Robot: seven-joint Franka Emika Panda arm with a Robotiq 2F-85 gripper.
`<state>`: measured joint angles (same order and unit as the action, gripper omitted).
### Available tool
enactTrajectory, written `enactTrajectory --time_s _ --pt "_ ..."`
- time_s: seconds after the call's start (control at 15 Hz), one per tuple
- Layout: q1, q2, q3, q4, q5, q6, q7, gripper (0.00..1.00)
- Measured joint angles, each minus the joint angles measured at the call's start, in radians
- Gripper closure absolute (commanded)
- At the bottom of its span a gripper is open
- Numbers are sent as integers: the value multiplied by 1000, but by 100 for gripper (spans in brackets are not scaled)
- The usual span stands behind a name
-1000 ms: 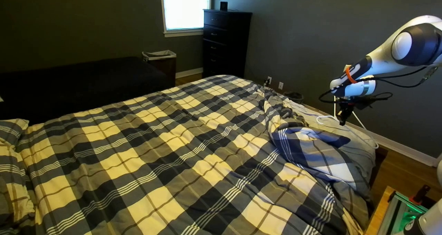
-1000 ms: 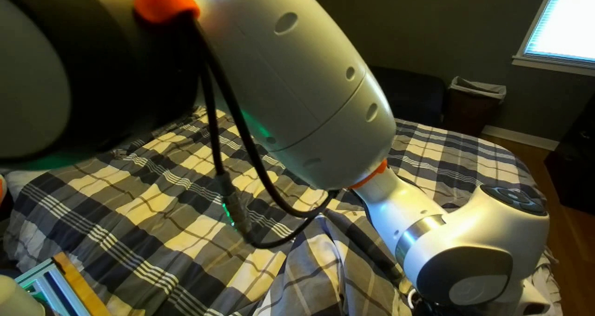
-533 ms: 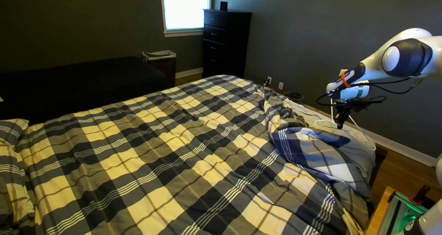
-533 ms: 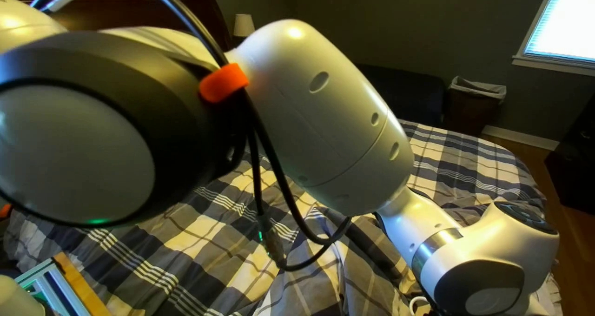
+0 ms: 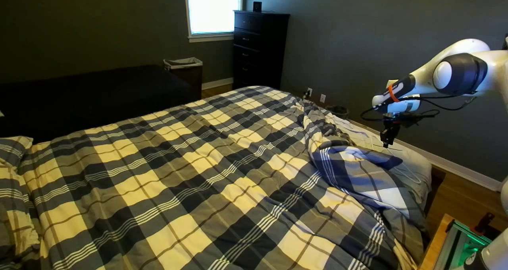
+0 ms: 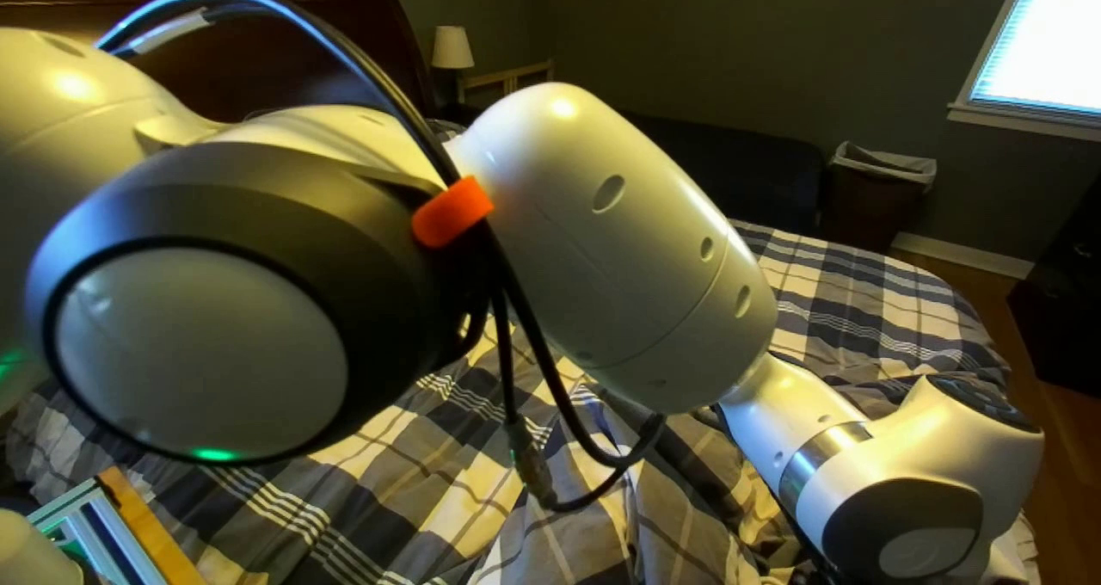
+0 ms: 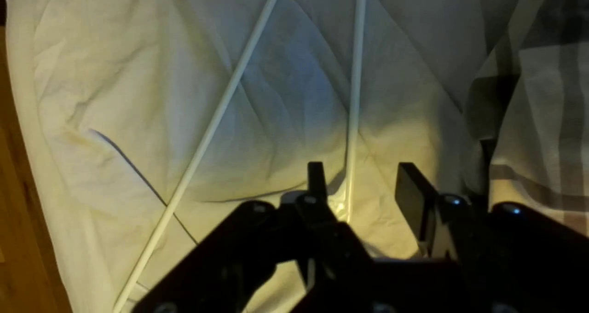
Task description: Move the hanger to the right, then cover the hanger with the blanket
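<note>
The plaid blanket (image 5: 222, 155) spreads over most of the bed in both exterior views, also in this exterior view (image 6: 284, 499). Its bunched edge (image 7: 543, 129) shows at the right of the wrist view. The thin white hanger (image 7: 200, 146) lies on the pale sheet, also faint in an exterior view (image 5: 416, 178). My gripper (image 7: 361, 179) is open above the sheet, one straight hanger bar showing between its fingertips without visible contact. The gripper also shows in an exterior view (image 5: 387, 143). The hanger's hook is unclear, and its far end runs out of the wrist view.
The pale sheet (image 7: 115, 73) lies bare at the bed's corner, with its edge over the wooden floor (image 7: 23, 239). A dark dresser (image 5: 260, 47) and a hamper (image 5: 184, 73) stand behind the bed. A wood-edged base stand (image 5: 432, 242) is near the front.
The gripper held the hanger hanging below it; now it has let go and the hanger lies on the sheet. The arm came down and shifted slightly left in an exterior view.
</note>
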<state>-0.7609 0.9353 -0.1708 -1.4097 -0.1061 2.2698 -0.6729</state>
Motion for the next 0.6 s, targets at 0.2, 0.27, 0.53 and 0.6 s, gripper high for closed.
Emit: enactTrajectory --time_s 0.2,0.27,0.53,0.6 --pt "-3 -12 12 -3 6 0 -6 1" --pt "-6 -19 22 -9 14 -3 -16 0" --pt "-27 -40 72 -18 83 -147 -48 0" --pt "-34 -43 83 -18 103 -194 -61 0"
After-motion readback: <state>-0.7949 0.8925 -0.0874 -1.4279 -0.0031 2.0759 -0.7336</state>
